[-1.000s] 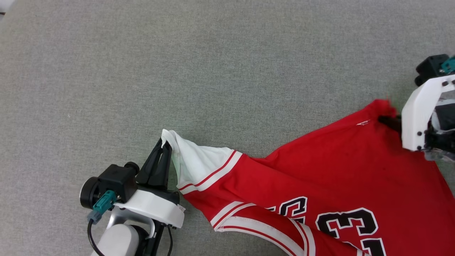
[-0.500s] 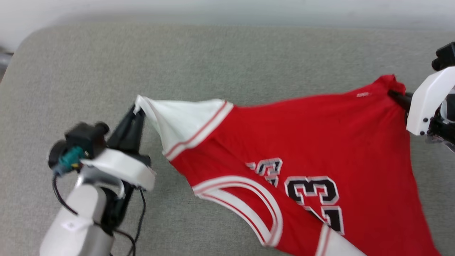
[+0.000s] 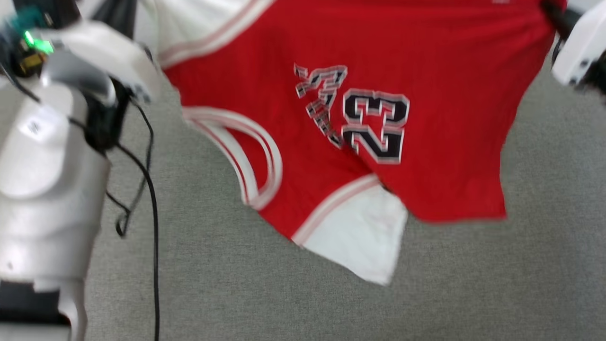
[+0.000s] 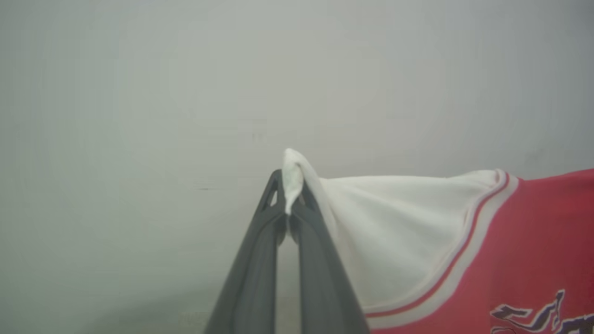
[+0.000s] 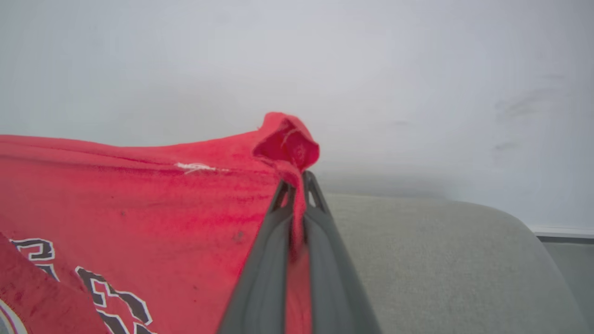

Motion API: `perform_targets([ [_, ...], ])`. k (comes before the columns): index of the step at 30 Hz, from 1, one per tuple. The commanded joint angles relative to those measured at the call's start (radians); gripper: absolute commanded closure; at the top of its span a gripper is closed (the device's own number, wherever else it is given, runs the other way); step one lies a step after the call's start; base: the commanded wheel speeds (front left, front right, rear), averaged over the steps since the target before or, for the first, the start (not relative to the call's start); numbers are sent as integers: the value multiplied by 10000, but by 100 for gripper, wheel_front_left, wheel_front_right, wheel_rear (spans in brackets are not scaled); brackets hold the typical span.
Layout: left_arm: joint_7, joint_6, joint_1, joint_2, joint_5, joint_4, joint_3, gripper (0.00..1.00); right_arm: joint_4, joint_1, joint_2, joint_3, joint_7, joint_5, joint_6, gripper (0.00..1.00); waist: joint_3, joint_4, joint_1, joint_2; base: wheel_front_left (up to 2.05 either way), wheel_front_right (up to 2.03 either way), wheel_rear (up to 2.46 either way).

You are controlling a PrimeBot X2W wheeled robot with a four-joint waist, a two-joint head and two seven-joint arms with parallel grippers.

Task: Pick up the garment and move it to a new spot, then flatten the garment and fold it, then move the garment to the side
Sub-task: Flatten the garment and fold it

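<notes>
In the head view, which is a little blurred, the garment (image 3: 445, 142) is lifted and spread between the two arms. Its upper edge runs along the top of the picture and the rest hangs down in front of the grey fabric surface (image 3: 284, 303). The number 23 (image 3: 376, 125) is in the middle of the red cloth, the striped neck trim (image 3: 258, 161) is to its left, and one white sleeve (image 3: 364, 241) hangs lowest; if this sleeve touches the surface, I cannot tell. The pale left arm (image 3: 42, 180) stands at the left edge with a black cable (image 3: 154, 227) beside it, and the white part of the right arm (image 3: 580, 52) is at the upper right corner. In the left wrist view, the left gripper (image 4: 288, 195) is closed on the tip of the other white sleeve (image 4: 399, 232), and the cloth goes tight to the right before a pale wall (image 4: 139, 93). In the right wrist view, the right gripper (image 5: 297, 195) is closed on a bunched red corner (image 5: 287, 141) of the garment, with the grey surface lower on the right.
</notes>
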Motion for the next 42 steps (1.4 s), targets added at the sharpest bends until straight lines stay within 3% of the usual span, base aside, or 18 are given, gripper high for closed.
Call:
perform_targets([
  [1,-53,15,-505,114,63,241,62,100,123,-424,64,-109,-159,-124,-15,100,183,-78,1,0,0,0,0],
  [13,-153,167,-5681,462,905,1996,-144,100,789,-4435,477,-1115,-1343,-1129,-16,100,2032,-223,1,0,0,0,0],
  [21,-282,25,-7351,615,911,2953,-120,100,1372,-5988,804,-1484,-1761,-1524,-16,100,3595,-198,1,0,0,0,0],
  [33,-904,-334,-6546,499,244,4336,-50,100,1780,-5508,1267,-796,-1928,-1370,-16,100,4469,-58,1,0,0,0,0],
  [42,-1809,-537,-3446,397,-748,4455,-90,100,1284,-2537,1066,233,-2461,-104,-16,100,3506,-14,1,0,0,0,0],
])
